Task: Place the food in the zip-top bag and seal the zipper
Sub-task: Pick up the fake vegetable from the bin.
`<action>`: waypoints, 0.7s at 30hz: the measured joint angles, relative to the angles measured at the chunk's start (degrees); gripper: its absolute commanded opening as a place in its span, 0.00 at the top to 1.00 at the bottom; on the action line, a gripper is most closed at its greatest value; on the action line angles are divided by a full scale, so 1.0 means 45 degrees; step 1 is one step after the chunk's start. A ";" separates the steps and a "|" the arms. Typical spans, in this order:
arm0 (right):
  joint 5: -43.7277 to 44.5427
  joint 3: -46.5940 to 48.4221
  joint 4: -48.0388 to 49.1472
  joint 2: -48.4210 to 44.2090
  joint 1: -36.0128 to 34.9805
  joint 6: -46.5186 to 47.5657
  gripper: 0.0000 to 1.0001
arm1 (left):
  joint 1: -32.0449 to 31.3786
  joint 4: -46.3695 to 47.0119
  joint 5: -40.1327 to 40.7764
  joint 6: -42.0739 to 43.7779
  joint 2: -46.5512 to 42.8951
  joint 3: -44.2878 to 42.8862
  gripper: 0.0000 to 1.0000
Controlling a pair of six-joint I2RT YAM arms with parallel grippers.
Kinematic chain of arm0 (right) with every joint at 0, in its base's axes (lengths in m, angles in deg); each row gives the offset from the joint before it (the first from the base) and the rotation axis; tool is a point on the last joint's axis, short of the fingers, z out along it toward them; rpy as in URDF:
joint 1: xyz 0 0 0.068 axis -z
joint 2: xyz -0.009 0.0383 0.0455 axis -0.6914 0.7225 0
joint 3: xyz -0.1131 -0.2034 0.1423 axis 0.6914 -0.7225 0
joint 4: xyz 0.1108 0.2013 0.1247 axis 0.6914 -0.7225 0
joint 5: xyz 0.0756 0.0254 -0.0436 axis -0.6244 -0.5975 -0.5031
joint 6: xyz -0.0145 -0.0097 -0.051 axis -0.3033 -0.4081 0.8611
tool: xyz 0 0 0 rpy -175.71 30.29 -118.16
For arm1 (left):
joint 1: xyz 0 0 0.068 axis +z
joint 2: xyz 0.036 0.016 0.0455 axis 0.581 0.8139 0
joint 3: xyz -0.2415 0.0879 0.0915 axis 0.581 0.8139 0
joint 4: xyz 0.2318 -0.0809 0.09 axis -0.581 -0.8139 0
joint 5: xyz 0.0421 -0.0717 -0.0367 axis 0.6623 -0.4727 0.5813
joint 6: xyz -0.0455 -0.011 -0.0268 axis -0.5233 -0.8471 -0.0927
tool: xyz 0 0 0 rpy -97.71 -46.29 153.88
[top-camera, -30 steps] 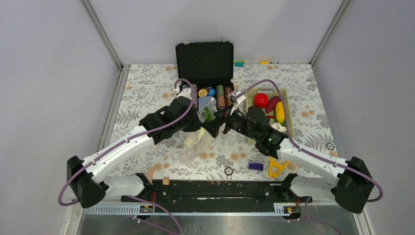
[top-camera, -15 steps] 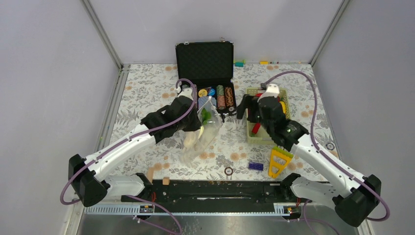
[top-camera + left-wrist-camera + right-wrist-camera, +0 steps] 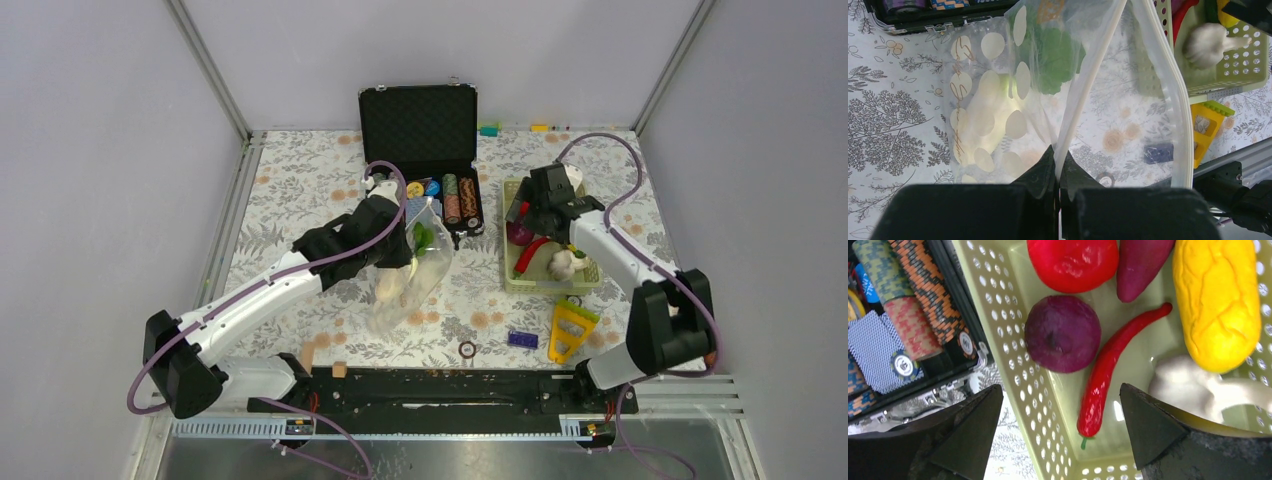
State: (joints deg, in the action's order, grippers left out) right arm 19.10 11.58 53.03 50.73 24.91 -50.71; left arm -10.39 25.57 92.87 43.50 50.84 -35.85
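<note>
Pinching the mouth edge of the small clear soft plastic zip-top bag [image 3: 998,100] with the left gripper [image 3: 1057,162], fingers pressed together on the film right beside the thin white zipper [image 3: 1088,90] strip. Holding that bag up by the mouth, slanting down toward the floral tablecloth [image 3: 300,180], mouth gaping between two runs of the strip. Inside the bag: a green leafy piece [image 3: 1053,60] near the mouth and a pale long piece [image 3: 983,120] lower down. On the film, white oval spots and a line of gold script, too distorted to read. Hovering over the pale green perforated plastic basket [image 3: 1013,325] with the right gripper [image 3: 1058,390], fingers spread wide and gripping nothing. In the basket: a red round piece [image 3: 1073,262], a purple long piece [image 3: 1140,262], a dark purple round piece [image 3: 1063,332], a red chili [image 3: 1113,375], a yellow pepper-like piece [image 3: 1215,305] and a white garlic-like piece [image 3: 1188,385]. Just beside the basket, an open black case [image 3: 420,120] holding stacks of striped poker chips [image 3: 913,305]; small digits on one white chip centre, not surely legible. Nearer the arm bases, a yellow triangular toy [image 3: 570,330] and a small blue brick [image 3: 522,339].
</note>
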 measured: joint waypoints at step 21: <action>-0.1326 0.1472 0.0389 0.3803 0.0797 -0.0165 0.16 | 0.0029 0.0515 -0.0738 0.0185 0.0175 0.0097 1.00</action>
State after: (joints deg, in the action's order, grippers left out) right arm 13.14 18.21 54.78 67.84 28.50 -51.45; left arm -10.26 27.89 89.55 44.33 51.63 -35.42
